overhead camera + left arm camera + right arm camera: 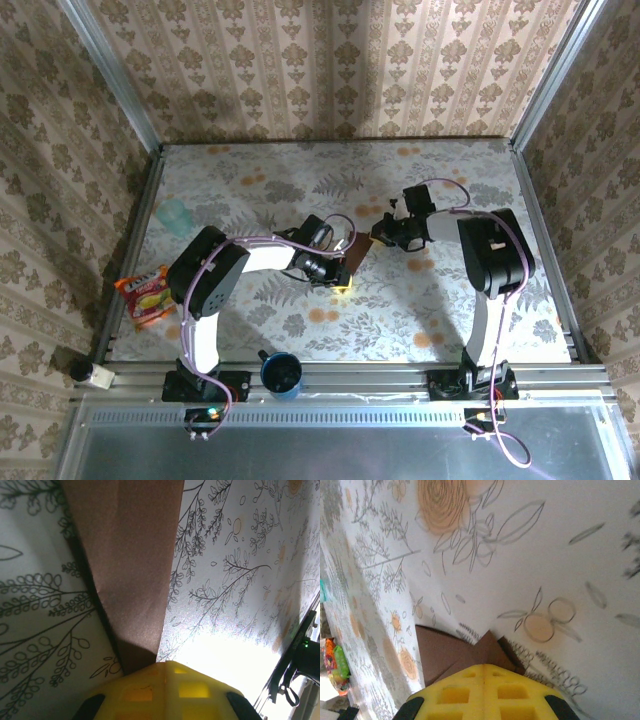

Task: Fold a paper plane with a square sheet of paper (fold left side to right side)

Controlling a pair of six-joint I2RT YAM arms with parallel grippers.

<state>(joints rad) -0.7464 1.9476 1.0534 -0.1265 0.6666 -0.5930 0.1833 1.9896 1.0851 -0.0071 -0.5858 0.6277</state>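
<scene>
The square sheet of paper (pixel 358 256), dark reddish-brown, lies folded into a narrow strip on the flowered tablecloth between the two arms. In the left wrist view the paper (pixel 131 555) runs from the top of the frame down under my left gripper (pixel 166 666), whose yellow fingers are shut tip to tip on its near end. In the right wrist view the paper's layered pointed end (pixel 445 650) lies under my right gripper (pixel 484 667), also shut. From above, the left gripper (pixel 343 283) is at the paper's near end and the right gripper (pixel 383 233) at its far end.
An orange snack packet (pixel 145 297) lies at the table's left edge and a pale teal cup (pixel 175 216) stands behind it. A blue cup (pixel 282 373) sits on the front rail between the arm bases. Metal frame rails (pixel 545 250) border the table.
</scene>
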